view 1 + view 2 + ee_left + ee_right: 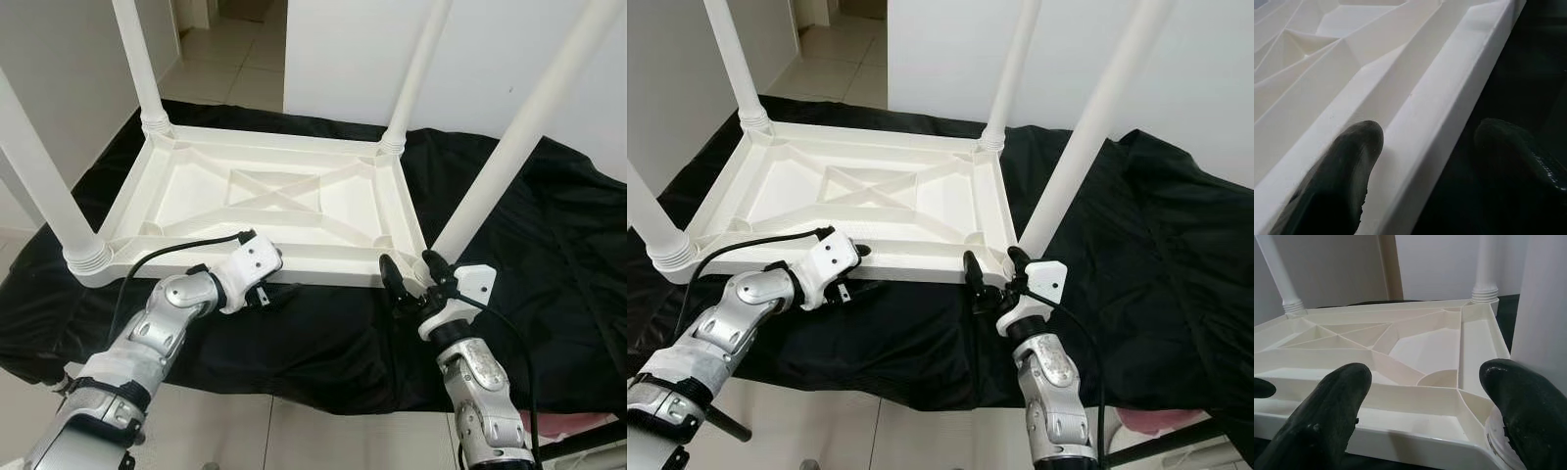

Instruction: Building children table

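Two silver arms, nearest the head camera, reach forward from the bottom edge of the head views. Beyond them:

Black cloth [549, 245] — large, creased, spread over a raised surface with pale floor tiles [235, 69] behind it.

Children table [284, 201] — white plastic, lying upside down on the cloth. Rectangular top, its underside showing a raised rim, a central X-brace and diagonal corner ribs. Four round white legs stand upward, one at each corner, each seated in a ribbed collar.

Right gripper [409, 278] — at the table's near right corner, beside the near right leg [509, 147]. Fingers spread wide; in the right wrist view one fingertip [1332, 401] sits before the rim and the other next to the leg's collar. Nothing clamped.

Left gripper [1449, 161] — at the near long rim [1449, 112], left of centre. Fingers parted, straddling the rim — one over the white inner side, one over the cloth. Whether they press on it cannot be told.
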Available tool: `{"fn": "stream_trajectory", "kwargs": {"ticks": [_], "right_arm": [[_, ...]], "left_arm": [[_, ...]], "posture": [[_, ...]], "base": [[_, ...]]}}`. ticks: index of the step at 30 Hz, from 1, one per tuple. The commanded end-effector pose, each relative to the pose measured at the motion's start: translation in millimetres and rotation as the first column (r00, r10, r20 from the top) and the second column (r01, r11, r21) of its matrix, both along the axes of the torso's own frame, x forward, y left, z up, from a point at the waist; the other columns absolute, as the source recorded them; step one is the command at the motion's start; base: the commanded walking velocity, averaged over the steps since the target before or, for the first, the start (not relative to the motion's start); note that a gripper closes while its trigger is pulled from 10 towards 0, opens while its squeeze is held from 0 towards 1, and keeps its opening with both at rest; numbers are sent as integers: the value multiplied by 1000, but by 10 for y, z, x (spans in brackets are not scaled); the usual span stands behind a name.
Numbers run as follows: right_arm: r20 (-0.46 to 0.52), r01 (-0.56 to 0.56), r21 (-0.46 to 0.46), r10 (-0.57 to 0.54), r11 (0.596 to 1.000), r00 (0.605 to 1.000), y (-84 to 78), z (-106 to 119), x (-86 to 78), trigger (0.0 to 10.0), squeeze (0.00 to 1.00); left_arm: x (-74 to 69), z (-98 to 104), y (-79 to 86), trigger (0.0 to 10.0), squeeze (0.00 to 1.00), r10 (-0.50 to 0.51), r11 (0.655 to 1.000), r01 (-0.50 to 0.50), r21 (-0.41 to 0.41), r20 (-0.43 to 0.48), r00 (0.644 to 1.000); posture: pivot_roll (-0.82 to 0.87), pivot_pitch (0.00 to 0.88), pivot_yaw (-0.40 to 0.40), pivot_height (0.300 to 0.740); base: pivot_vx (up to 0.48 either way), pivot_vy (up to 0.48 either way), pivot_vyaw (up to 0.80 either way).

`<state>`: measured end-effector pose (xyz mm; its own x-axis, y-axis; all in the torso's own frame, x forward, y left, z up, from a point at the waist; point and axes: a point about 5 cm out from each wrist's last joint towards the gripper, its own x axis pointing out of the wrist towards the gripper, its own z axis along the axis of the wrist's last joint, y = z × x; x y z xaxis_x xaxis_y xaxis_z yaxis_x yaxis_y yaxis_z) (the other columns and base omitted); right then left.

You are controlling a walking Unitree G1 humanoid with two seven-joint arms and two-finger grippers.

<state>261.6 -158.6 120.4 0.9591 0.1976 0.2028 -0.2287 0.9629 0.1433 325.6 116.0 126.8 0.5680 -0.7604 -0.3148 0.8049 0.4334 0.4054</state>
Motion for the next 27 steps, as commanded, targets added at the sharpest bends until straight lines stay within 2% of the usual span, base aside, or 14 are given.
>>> {"fn": "stream_trajectory", "kwargs": {"ticks": [1,2,4,6,10,22,23,24,27], "right_arm": [[-4,0,22,0,1000,1000,19,-6,5,10000,0],[-3,-18,24,18,1000,1000,84,-11,1,10000,0],[-3,-18,24,18,1000,1000,84,-11,1,10000,0],[-3,-25,25,25,999,1000,117,-13,2,10000,0],[0,-28,24,28,999,1000,136,-10,15,10000,0],[9,-12,23,12,1000,1000,124,11,62,10000,0],[10,-10,23,10,1000,1000,125,14,67,10000,0],[10,-8,23,8,1000,1000,128,15,72,10000,0],[10,-8,23,8,1000,1000,128,15,72,10000,0]], "left_arm": [[32,-7,-61,10000,0,-16,999,16,33,4,1000],[94,-39,-93,10000,0,16,998,-15,68,-23,1000],[94,-39,-93,10000,0,16,998,-15,68,-23,1000],[163,-62,-108,10000,0,73,993,-69,92,-34,997],[197,-82,-136,10000,0,82,989,-76,125,-40,996],[304,-52,-164,10000,0,120,983,-103,149,-108,987],[320,-55,-154,9176,0,137,981,-119,151,-116,984],[329,-58,-146,4039,0,150,980,-131,148,-123,981],[329,-58,-146,4039,0,150,980,-131,148,-123,981]], "posture": [[-12,0,-65,740],[-13,0,-62,740],[-13,0,-62,740],[-15,0,-58,740],[-21,0,-51,740],[-27,0,-40,740],[-27,0,-38,740],[-28,0,-37,740],[-28,0,-37,740]], "base": [[0,0,0],[0,0,0],[0,0,0],[0,0,0],[0,0,0],[0,0,0],[0,0,0],[0,0,0],[0,0,0]]}}
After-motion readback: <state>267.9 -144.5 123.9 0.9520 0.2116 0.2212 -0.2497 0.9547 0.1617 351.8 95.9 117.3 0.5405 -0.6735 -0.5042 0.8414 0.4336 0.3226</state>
